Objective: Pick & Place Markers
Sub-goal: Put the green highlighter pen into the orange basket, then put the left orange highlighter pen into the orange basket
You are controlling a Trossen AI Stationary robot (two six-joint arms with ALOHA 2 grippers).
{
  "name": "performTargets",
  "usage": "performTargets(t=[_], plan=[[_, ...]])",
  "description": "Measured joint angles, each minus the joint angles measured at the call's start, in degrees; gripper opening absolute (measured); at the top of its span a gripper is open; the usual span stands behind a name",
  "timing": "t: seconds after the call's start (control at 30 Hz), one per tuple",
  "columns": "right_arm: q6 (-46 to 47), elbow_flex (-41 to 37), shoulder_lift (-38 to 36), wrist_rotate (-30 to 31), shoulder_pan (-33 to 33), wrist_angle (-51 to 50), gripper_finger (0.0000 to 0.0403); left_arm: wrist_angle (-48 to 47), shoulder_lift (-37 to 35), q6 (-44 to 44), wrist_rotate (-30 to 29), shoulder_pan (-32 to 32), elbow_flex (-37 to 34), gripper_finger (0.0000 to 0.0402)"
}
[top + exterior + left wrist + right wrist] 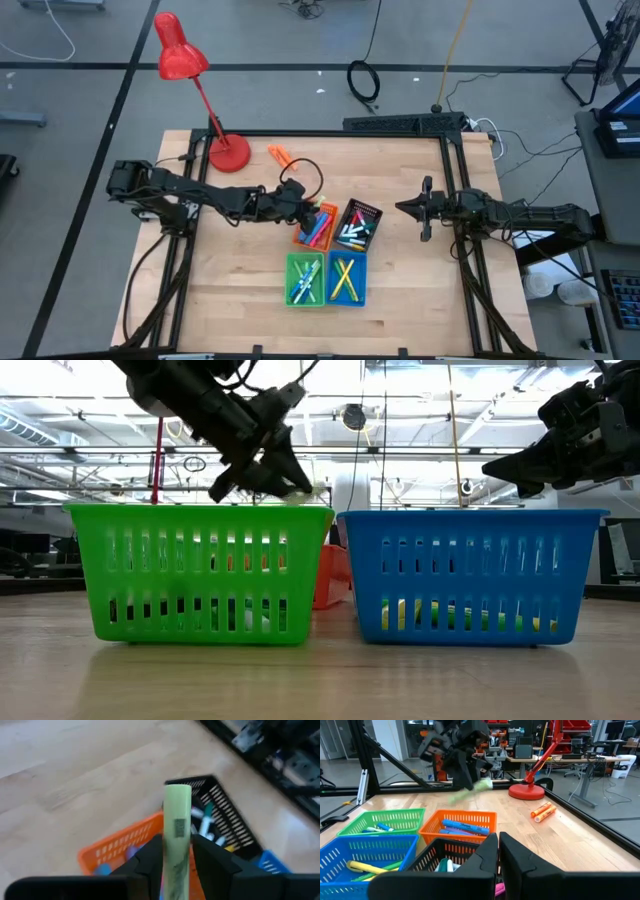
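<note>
A pale wooden table (240, 300) is carrying four slatted plastic bins. The left gripper (176, 851) is hovering over the orange bin (312, 232), jaws clamped on a light green marker (176, 827) (its tip is hidden). The right gripper (404, 207), jaws together, is waiting nearby.

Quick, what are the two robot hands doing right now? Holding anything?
Left gripper: closed on a light green marker, above the orange bin.
Right gripper: shut, holding nothing, waiting beside the black bin.
</note>
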Motion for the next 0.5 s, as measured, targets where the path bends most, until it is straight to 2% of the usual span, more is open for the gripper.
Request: performTargets(t=[0.17,0.5], plan=[[0.02,-0.01,0.0,0.0,0.01,-0.15,0.0009,1.79,0.98,1.12,2.43,0.54,0.01,0.0127],[0.02,0.0,0.0,0.0,0.0,-0.2,0.0009,2.78,1.06,8.75,2.84,0.89,-0.1,0.0116]])
